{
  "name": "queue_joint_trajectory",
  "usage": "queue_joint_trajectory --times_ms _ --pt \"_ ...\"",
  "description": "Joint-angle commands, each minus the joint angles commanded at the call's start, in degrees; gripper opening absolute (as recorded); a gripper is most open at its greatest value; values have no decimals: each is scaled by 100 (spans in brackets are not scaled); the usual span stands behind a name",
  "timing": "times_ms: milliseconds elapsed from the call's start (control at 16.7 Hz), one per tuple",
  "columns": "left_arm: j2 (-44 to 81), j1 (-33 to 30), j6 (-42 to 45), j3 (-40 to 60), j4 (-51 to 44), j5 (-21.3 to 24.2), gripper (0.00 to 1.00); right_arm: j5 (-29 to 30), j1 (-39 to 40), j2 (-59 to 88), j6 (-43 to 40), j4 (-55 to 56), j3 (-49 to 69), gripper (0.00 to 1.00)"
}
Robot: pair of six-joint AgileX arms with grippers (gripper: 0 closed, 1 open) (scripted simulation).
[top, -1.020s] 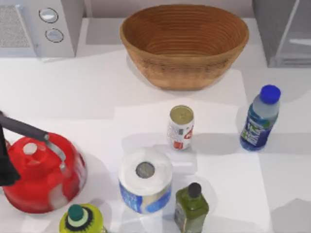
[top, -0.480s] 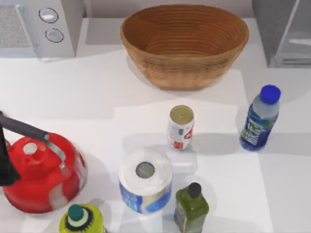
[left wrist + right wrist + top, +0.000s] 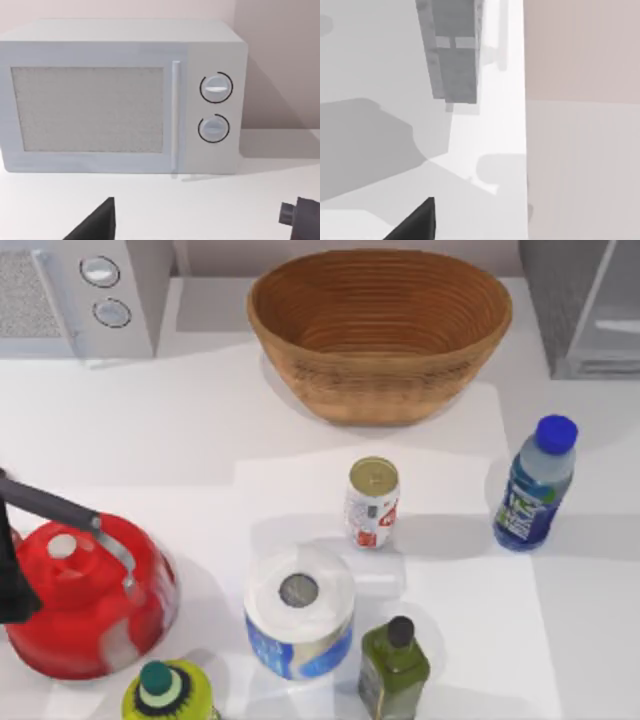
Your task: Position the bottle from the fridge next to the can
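The slim blue bottle [image 3: 535,485] with its blue cap stands upright on the white table at the right, free of any gripper. Well to its left, the small white and red can [image 3: 372,502] stands upright near the middle, with a wide gap between the two. At the back right corner is the grey fridge [image 3: 585,310], which the right wrist view also shows, there as a grey box [image 3: 452,55]. My left gripper [image 3: 10,575] is parked at the left edge beside the kettle. A dark tip of my right gripper [image 3: 415,225] hangs over bare table.
A woven basket [image 3: 380,335] sits at the back centre and a microwave with two dials [image 3: 80,295] at the back left. The front holds a red kettle [image 3: 90,600], a paper roll [image 3: 300,612], an olive-green bottle [image 3: 393,668] and a yellow-green bottle [image 3: 168,695].
A grey shadow at the table's front right corner has slid out of the top view. The bottle, the can and the left arm have not moved.
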Motion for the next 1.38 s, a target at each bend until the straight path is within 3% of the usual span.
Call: queue_joint_trajectory --times_ms 240,420,600,1080,1380 --pt "0 0 0 0 0 0 100 19 152 -2 191 178 -22 100" --pt "0 0 0 0 0 0 100 92 631 35 904 822 -30 100" --pt "0 0 0 0 0 0 100 240 1382 74 2150 1817 -45 100" --pt "0 0 0 0 0 0 100 757 3848 108 6427 5170 -117 100" --pt "0 0 0 0 0 0 100 973 4909 84 7865 6535 -158 100"
